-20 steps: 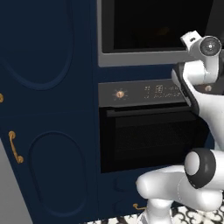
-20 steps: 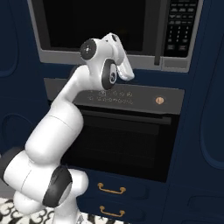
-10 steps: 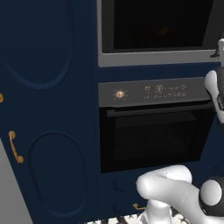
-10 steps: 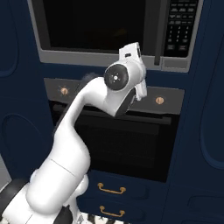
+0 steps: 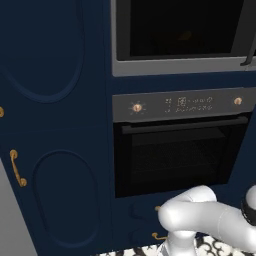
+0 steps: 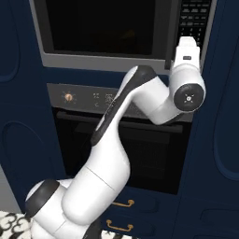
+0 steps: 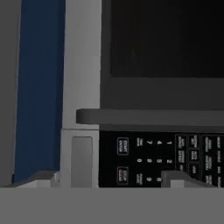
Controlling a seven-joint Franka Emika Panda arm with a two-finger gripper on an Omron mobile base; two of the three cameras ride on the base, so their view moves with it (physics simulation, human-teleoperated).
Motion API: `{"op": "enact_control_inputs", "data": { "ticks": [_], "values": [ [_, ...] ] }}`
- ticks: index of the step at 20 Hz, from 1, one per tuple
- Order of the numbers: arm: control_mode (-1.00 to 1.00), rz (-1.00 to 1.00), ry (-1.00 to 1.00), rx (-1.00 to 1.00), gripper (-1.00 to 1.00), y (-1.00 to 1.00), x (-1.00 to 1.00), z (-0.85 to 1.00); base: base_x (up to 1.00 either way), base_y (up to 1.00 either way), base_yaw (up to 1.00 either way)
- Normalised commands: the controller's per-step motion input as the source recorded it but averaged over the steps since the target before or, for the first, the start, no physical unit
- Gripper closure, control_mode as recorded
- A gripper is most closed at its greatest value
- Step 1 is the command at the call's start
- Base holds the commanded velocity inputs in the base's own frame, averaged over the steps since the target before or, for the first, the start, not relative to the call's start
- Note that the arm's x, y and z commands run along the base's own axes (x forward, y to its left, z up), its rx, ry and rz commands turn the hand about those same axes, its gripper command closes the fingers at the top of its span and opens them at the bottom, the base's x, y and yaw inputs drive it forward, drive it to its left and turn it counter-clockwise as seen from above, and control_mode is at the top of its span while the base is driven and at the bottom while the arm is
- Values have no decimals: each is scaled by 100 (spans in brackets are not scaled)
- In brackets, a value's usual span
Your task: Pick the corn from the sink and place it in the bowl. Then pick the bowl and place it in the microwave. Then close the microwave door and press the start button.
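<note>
Up close, hand view reads the microwave (image 7: 157, 65) keypad (image 7: 166, 159) between spread fingers (image 7: 175, 178).

Microwave door (image 6: 105, 25) shut, dark glass, grey-framed.

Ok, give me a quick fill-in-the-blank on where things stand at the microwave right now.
1. The microwave door is ____.
2. Directly below the microwave sits a black ____ with a bar handle.
3. The gripper faces the microwave's ____ panel, its jaws apart.

Missing words: closed; oven; keypad
</note>
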Motion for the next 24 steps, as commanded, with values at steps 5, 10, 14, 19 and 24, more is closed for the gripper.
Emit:
{"op": "enact_control_inputs", "data": {
  "ticks": [5,10,14,19,24],
  "values": [
    [-100,7,-7,9,100,17,81,-2,0,0,0],
    [-100,0,-13,0,100,1,77,0,0,0,0],
    [-100,0,-8,0,100,-5,58,-1,0,0,0],
    [-100,0,-6,0,100,-26,40,0,0,0,0],
    [-100,0,-5,1,100,-22,34,-2,0,0,0]
  ]
}}
